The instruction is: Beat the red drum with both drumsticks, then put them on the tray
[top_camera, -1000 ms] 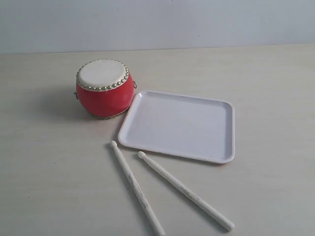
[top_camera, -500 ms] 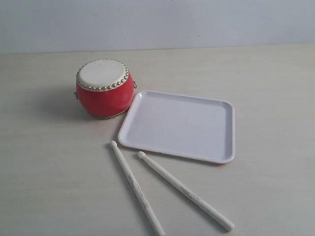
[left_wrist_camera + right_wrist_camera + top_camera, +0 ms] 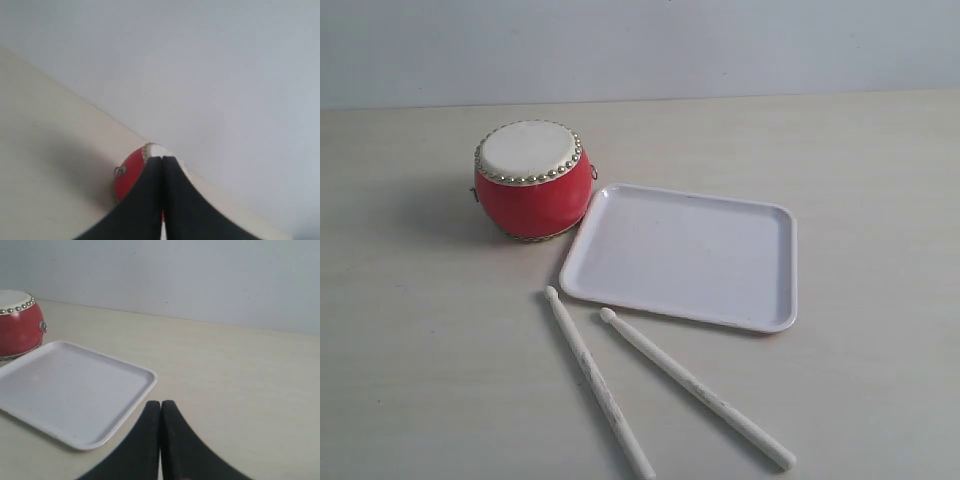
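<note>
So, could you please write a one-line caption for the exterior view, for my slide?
Red drum beside a white tray, with two drumsticks lying on the table in front of them.

Pale tabletop [image 3: 880,160], grey-white wall [image 3: 720,45]

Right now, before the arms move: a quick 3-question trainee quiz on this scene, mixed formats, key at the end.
1. Where does the red drum stand? A) in the tray B) upright on the table, beside the tray C) tipped on its side
2. True or false: the drumstick nearer the drum and the other drumstick both lie in the tray.
3. Fill in: the left claw and right claw are both ____ and hold nothing.

Key: 1 B. 2 False, both lie on the table, off the tray. 3 shut.
</note>
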Motion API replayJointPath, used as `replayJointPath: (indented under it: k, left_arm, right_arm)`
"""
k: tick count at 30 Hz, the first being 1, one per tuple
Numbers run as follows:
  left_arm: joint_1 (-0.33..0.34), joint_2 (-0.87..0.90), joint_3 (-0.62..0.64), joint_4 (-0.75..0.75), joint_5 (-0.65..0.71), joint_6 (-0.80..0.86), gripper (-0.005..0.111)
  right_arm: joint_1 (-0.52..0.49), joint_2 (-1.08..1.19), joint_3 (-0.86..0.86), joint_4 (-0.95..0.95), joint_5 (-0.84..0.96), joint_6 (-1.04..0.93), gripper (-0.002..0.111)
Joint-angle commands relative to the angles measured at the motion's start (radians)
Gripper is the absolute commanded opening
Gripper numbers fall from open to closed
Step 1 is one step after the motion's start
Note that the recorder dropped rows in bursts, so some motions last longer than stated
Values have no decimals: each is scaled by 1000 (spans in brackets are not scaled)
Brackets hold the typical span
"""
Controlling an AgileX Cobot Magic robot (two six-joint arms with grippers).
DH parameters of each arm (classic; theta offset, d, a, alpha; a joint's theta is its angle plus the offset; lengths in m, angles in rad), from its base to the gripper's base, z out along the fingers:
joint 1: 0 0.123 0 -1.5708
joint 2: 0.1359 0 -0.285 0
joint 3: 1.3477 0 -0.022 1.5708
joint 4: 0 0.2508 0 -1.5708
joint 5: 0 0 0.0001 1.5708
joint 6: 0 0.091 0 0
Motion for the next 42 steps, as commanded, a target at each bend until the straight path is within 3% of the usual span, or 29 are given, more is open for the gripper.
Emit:
replayJointPath:
  k: [1, 6, 14, 24, 35, 42]
  left_arm:
    - [1, -6, 3, -82, 8, 12, 0]
    - [1, -6, -62, -86, 76, 65, 0]
    - [1, 57, -352, -114, 162, 267, 0]
    - [1, 473, -716, -152, 581, 373, 0]
    - [-12, 809, -763, -103, 783, 304, 0]
    - [-179, 876, -788, 97, 680, 112, 0]
  right_arm:
    - [-6, -5, 5, -3, -2, -2, 0]
    - [-6, -5, 5, -3, -2, -2, 0]
    - [-6, -5, 5, -3, -2, -2, 0]
    - [-6, -5, 5, -3, -2, -2, 0]
    - [-6, -5, 5, -3, -2, -2, 0]
    - [-6, -5, 5, -3, -2, -2, 0]
